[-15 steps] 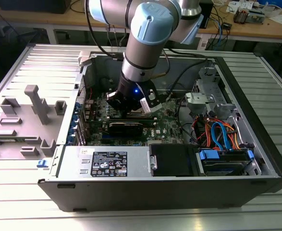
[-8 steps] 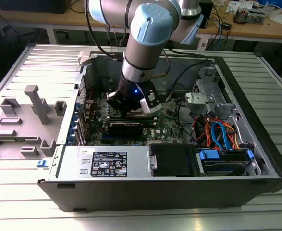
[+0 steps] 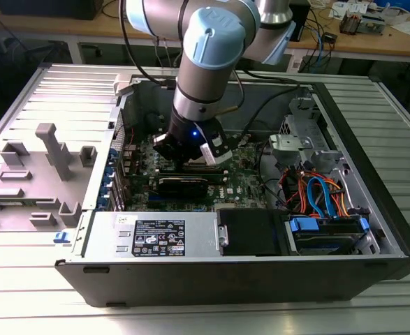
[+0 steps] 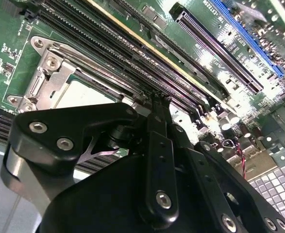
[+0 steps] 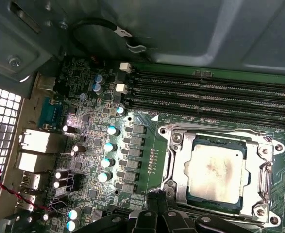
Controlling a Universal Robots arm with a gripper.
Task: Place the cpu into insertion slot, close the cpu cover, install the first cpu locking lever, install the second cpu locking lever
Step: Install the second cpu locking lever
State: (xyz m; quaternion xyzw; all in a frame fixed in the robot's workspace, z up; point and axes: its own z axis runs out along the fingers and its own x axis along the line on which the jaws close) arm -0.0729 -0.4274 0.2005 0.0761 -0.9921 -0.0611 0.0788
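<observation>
The cpu [image 5: 215, 172], a dull silver square chip, lies flat in the insertion slot [image 5: 259, 213] on the green motherboard. The cpu cover [image 5: 177, 145], a silver frame plate, lies down around the chip's top. In the second wrist view the cpu [image 4: 84, 94] and the cover [image 4: 47, 73] sit just beyond my black fingers. My gripper [image 5: 155, 196] is shut, its tips together right at the socket's edge beside the cover. I cannot tell whether the tips pinch anything. In the exterior view the gripper [image 3: 191, 162] reaches down inside the open computer case.
Long black memory slots [image 5: 210, 94] run beside the socket. Capacitors [image 5: 108, 145] and rear ports [image 5: 33, 145] stand on its other side. A black drive box [image 3: 250, 232], orange and blue cables [image 3: 320, 195] and the case wall [image 3: 211, 276] surround the arm.
</observation>
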